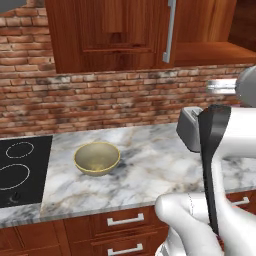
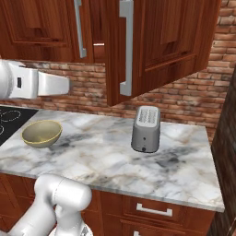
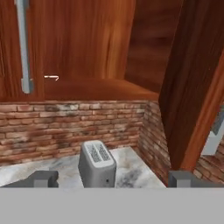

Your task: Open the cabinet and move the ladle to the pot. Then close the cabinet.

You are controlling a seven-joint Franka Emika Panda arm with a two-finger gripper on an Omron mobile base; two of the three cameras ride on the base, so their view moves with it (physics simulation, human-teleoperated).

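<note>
No readable text or labels.

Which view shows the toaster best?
The right base view: the toaster stands whole and unblocked on the marble counter under the open cabinet door. The hand view shows it cut off at the bottom; in the left base view the arm hides most of it.

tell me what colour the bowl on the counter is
The bowl is a dull yellow-olive, inside and out; the left base view shows it best.
</note>
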